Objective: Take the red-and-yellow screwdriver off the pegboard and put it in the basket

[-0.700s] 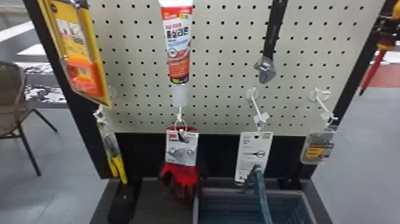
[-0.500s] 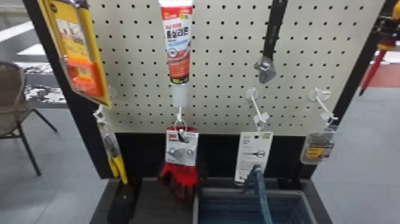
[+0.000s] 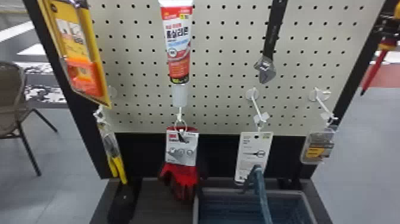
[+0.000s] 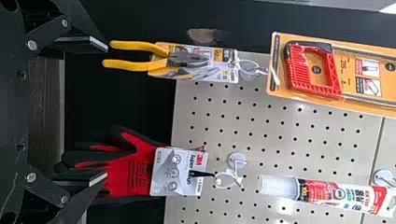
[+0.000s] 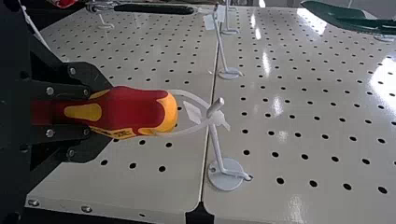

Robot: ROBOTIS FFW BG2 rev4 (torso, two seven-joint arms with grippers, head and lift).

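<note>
Close in at your left wrist, the fingers of the left gripper (image 4: 106, 111) stand wide apart. The fingers of your right gripper (image 3: 384, 29) hold the red-and-yellow screwdriver (image 5: 135, 109) by its handle — butt jutting past them — and beyond, its white loop (image 5: 196, 98) hangs round a hook (image 5: 216, 144) on the pegboard (image 5: 140, 186).

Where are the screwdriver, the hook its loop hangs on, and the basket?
Screwdriver (image 5: 140, 109): right wrist view, on the red of its handle.
Hook (image 5: 225, 183): right wrist view, on its round base.
Basket (image 3: 285, 193): head view, on its far rim.
</note>
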